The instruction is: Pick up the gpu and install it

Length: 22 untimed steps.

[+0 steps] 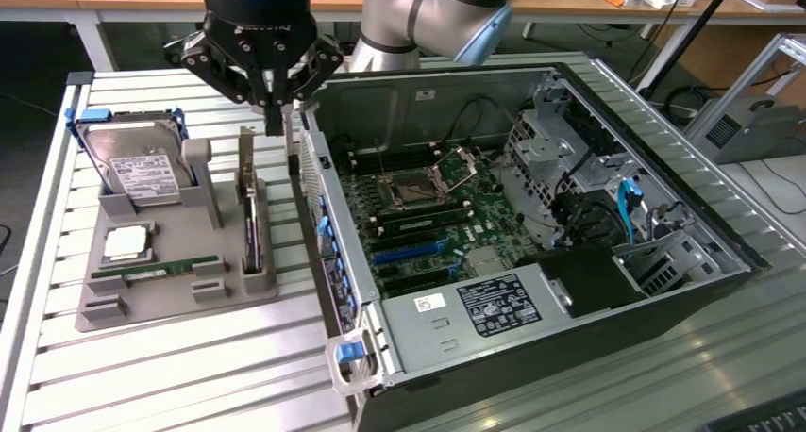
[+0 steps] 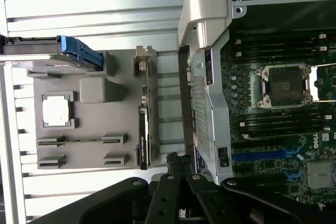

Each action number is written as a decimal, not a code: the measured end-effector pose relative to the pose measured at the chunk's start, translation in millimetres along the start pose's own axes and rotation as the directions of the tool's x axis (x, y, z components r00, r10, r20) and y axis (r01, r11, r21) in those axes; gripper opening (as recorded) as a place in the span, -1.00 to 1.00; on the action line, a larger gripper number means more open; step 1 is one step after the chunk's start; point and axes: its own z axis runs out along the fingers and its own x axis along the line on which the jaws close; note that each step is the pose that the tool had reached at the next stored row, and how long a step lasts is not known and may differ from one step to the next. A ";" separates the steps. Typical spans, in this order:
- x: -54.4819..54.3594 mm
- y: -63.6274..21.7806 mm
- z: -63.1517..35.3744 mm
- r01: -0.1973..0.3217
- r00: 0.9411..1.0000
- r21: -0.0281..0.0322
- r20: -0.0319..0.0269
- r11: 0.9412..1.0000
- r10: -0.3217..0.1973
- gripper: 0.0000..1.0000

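The gripper (image 1: pixel 272 121) (image 2: pixel 176 162) hangs with its fingers pressed together and nothing clamped between them. Just below it, slightly toward the exterior view's left of the fingertips, the gpu (image 1: pixel 249 206) (image 2: pixel 143 129) stands on its long edge in a slot of the grey holder (image 1: pixel 176 309) (image 2: pixel 89 129), apart from the gripper. Farther from the gripper on that same side, the hard drive (image 1: pixel 139 173) (image 2: pixel 47 51) leans upright in the holder. A processor chip (image 1: pixel 127 243) (image 2: pixel 56 111) lies flat and a green RAM stick (image 1: pixel 158 273) stands on its long edge nearer the holder's front. On the gripper's other side, right next to the fingertips, rises the wall of the open computer case (image 1: pixel 330 253) (image 2: pixel 207 93), with the motherboard (image 1: pixel 422 201) (image 2: pixel 273 119) exposed inside. Holder and case both rest on the slatted metal table (image 1: pixel 189 375).
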 end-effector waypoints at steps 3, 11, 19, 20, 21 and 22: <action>1.8 -0.1 -0.1 0.000 1.000 0.000 0.000 1.000 0.000 -0.79; 4.7 -0.4 -0.2 0.000 1.000 0.000 0.000 1.000 0.000 -0.79; 8.3 -0.6 -0.2 0.000 1.000 0.000 0.000 1.000 0.000 -0.79; 8.7 -0.7 -0.2 0.000 1.000 0.000 0.000 1.000 0.000 -0.79; 9.4 -0.7 -0.3 0.000 1.000 0.000 0.000 1.000 0.000 -0.79; 11.2 -0.9 -0.3 0.000 1.000 0.000 0.000 1.000 0.000 -0.79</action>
